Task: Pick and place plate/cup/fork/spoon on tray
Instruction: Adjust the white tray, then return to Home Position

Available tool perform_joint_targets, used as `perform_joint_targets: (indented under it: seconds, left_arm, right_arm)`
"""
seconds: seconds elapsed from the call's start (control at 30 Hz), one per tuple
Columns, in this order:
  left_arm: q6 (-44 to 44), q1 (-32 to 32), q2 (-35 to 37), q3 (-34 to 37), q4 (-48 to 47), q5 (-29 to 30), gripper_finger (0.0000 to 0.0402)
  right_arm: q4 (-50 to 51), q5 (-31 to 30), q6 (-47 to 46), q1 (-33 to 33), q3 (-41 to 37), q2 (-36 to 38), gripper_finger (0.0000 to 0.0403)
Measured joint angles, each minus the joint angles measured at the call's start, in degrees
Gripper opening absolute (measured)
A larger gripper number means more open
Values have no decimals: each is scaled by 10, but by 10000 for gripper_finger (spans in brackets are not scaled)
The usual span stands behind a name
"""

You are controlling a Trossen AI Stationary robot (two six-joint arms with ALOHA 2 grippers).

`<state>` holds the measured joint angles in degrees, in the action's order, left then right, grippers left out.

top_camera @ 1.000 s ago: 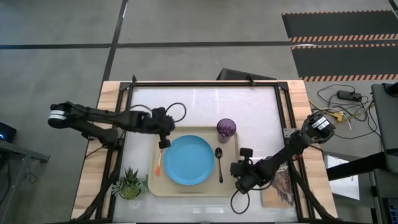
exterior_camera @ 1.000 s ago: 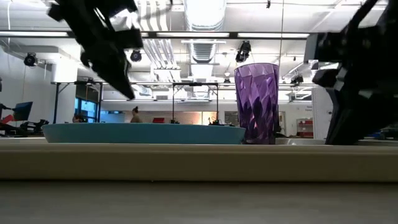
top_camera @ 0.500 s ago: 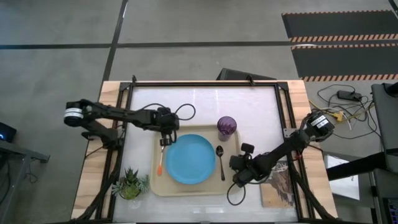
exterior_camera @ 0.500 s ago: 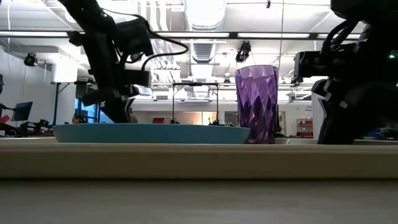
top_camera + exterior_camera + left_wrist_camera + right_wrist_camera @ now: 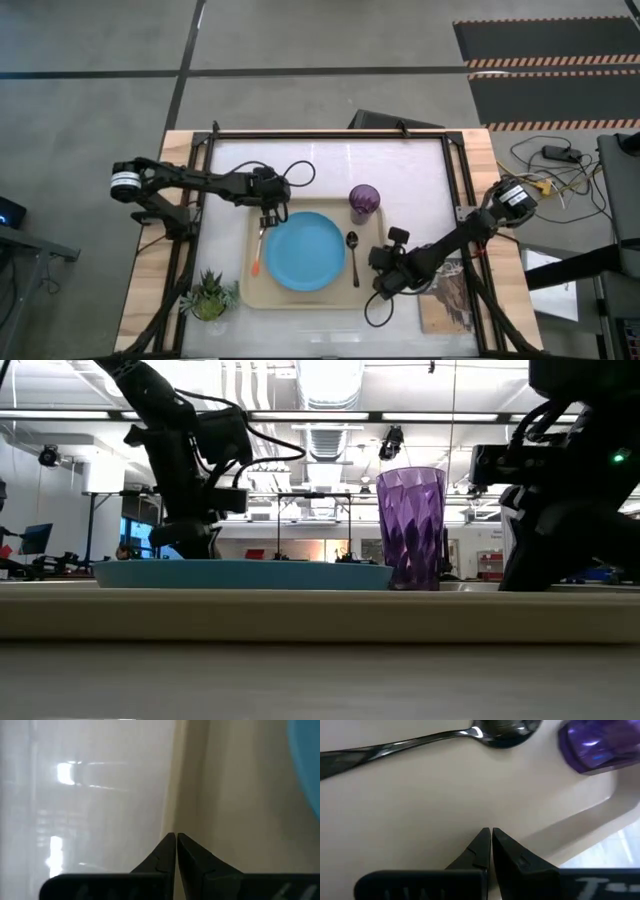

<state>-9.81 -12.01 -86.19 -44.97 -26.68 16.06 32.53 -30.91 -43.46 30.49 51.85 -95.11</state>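
Tray (image 5: 300, 300) held everything: the plate (image 5: 304, 252) at its middle, the fork (image 5: 257, 258) along its left rim, the spoon (image 5: 352, 257) right of the plate, and the cup (image 5: 363, 203) at its far right corner. Left gripper (image 5: 268, 219) hung over the tray's far left corner, fingers pressed together and empty. Right gripper (image 5: 380, 274) sat at the tray's right edge, likewise closed on nothing.

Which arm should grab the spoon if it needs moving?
The right. The right gripper is shut just beside the spoon, on the same side of the plate. The left gripper is across the plate, by the fork.
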Motion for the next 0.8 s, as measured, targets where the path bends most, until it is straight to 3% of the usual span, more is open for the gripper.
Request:
perform_joint_targets:
  seconds: [0.2,0.5,0.8]
  left_arm:
    - [-8,-1,0,-1,15,82,0]
    - [-11,-4,9,-6,18,144,0]
    - [59,20,105,-15,10,154,0]
  right_arm:
    - [0,-25,6,-18,-15,0,8]
    - [5,-38,32,-39,-32,2,8]
    - [8,16,36,-21,-29,50,8]
